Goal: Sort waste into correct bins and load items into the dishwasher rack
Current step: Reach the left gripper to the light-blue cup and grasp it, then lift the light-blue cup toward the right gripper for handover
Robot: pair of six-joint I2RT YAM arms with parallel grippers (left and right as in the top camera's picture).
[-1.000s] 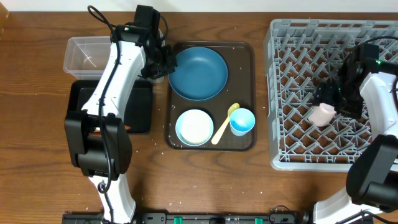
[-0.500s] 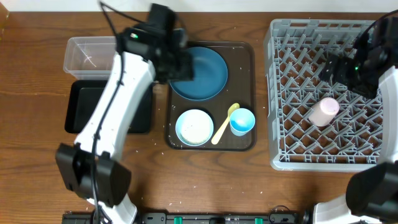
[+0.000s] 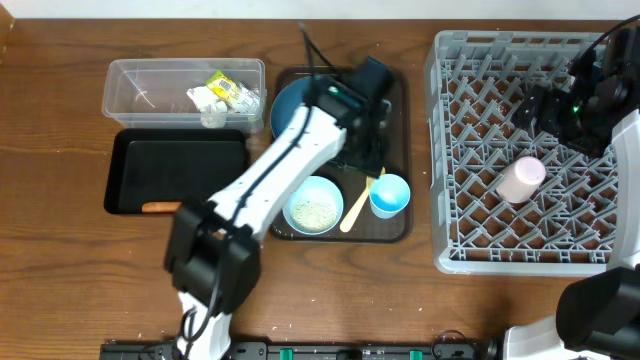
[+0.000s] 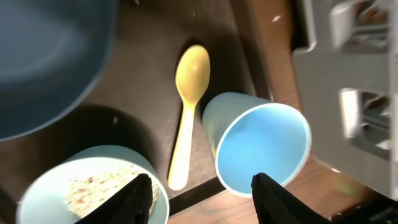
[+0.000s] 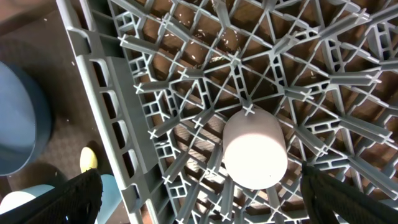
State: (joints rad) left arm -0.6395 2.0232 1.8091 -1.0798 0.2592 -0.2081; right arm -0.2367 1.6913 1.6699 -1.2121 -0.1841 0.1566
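Note:
My left gripper point(image 4: 205, 200) hangs open and empty over the brown serving tray, above the pale yellow spoon point(image 4: 186, 106) and the light blue cup point(image 4: 261, 149); overhead it is the left gripper point(image 3: 362, 160). The white bowl point(image 3: 313, 205) holds rice grains. The blue plate point(image 3: 292, 110) is half hidden by the arm. In the clear tub point(image 3: 135, 90) lie the yellow-green wrapper point(image 3: 228, 90) and the white tissue point(image 3: 206, 102). The orange piece point(image 3: 160, 207) lies in the black tray point(image 3: 180, 165). The pink cup point(image 5: 255, 149) rests in the grey rack point(image 3: 470, 150), below my open right gripper point(image 5: 214, 202).
The brown serving tray point(image 3: 392, 85) sits between the bins and the rack. A few white grains are scattered on the wood point(image 3: 250, 232) in front of the black tray. The rack's near wall point(image 5: 115, 124) stands between the pink cup and the serving tray.
My left arm swung right from the tub's edge to above the spoon and cup, its jaws opening. The right gripper let go of the pink cup and drew back.

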